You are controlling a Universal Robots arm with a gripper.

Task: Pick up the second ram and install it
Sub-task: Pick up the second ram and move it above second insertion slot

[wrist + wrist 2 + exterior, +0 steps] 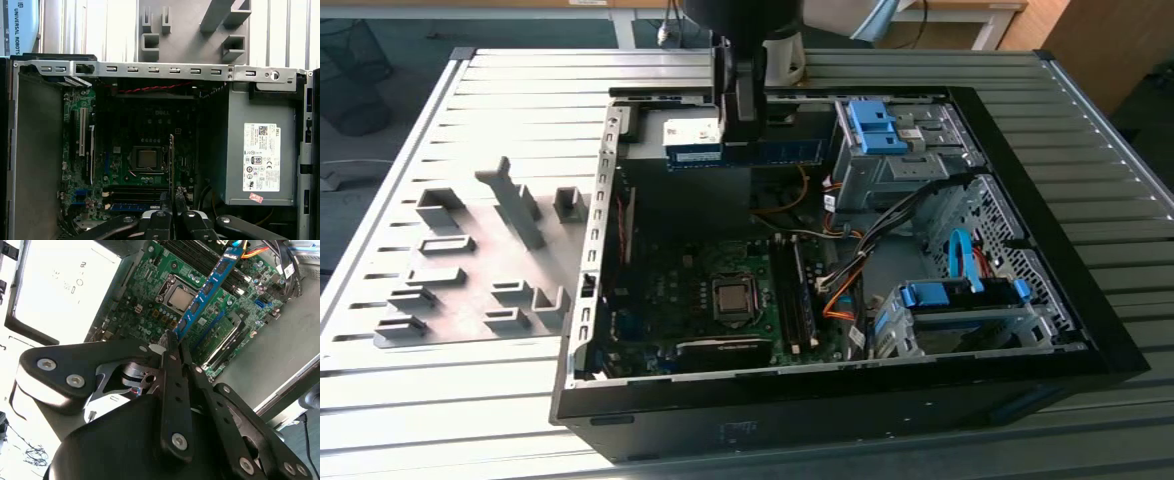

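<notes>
Second wrist view shows me the second ram (204, 294) pinched near its middle by the closed claw (172, 338), held in open air above the motherboard (135, 305) of the open case (854, 400), clear of its walls.

Count: one open case (827, 400), one motherboard (125, 135) with one CPU socket (147, 158), one power supply (260, 150), two blue drive caddies (874, 125). Two memory sticks: the second ram (205, 290), gripped by the one tool (175, 342), and one memory stick (132, 206) seated in its slot. Grey holder blocks (440, 245) on the bench (480, 420): roughly ten, exact number unclear.
</notes>
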